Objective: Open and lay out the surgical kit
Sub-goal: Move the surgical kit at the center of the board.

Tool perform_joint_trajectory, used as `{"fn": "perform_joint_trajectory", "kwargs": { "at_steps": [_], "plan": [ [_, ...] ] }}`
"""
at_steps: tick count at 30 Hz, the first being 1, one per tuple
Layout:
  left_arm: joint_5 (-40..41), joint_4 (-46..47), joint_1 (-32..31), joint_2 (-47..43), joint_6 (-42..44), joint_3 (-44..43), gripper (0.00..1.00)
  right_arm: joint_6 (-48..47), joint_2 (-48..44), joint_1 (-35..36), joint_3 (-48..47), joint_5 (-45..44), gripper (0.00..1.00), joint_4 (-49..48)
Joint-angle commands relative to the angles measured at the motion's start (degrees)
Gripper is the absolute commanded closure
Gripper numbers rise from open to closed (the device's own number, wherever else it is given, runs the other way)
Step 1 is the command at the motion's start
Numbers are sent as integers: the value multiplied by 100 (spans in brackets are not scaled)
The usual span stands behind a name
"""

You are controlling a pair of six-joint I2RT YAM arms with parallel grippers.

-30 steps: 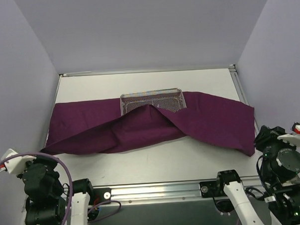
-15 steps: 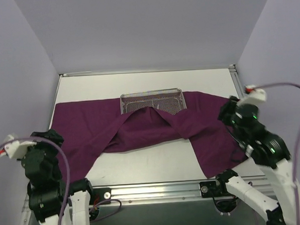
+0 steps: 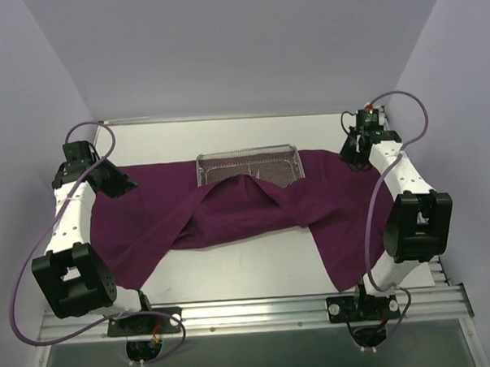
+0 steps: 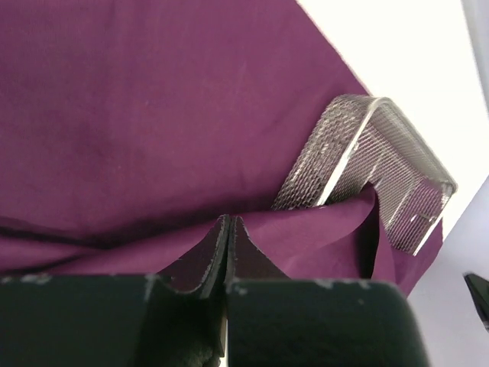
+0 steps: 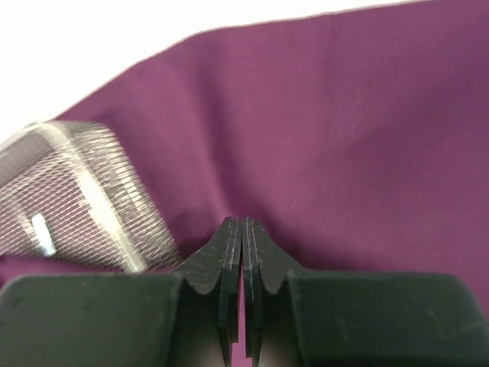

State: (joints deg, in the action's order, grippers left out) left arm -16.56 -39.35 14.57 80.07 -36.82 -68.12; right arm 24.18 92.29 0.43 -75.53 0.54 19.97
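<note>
Left gripper [image 3: 117,182]: shut. In the left wrist view its fingers [image 4: 210,254] lay flat against each other, with no cloth seen pinched between them.
Left gripper, place: over the far left part of the cloth wrap [image 3: 254,211], pointing in toward the middle. Could not tell whether the tips touched the fabric.
Right gripper [image 3: 355,152]: shut, holding nothing that showed. In the right wrist view only a hairline seam ran between the fingertips.
Right gripper, place: at the wrap's far right corner, just right of the tray. Contact with the cloth could not be told.
Cloth wrap: dark purple and partly opened, spread across the table [image 3: 249,269] from left to right. One flap ran down toward the near left edge and another, longer one toward the near right edge. Between them a fold rose in a peak against the near side of the tray.
Wire-mesh tray [image 3: 245,154]: silver and rectangular, at the far middle of the table, set on the wrap. Its far rim and both far corners were bare, and its near side was covered by the peaked fold. Both wrist views caught a mesh corner just beyond the closed tips.
Tray contents: too fine to make out from above.
Table: white, bare in front of the fold and behind the tray.
</note>
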Motion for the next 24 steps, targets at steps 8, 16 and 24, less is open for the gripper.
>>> {"fn": "perform_joint_trajectory", "kwargs": {
  "at_steps": [8, 16, 24],
  "plan": [
    [556, -1091, -121, 2308, 614, -1739, 98, -353, 1624, -693, -656, 949, 100, 306],
    [1066, -1197, -182, 3409, 623, -2109, 98, -573, 2372, -746, -972, 544, 100, 412],
    [1286, -1470, -200, 4472, 623, -2820, 98, -792, 3224, -755, -1500, 334, 100, 552]
  ]
}}
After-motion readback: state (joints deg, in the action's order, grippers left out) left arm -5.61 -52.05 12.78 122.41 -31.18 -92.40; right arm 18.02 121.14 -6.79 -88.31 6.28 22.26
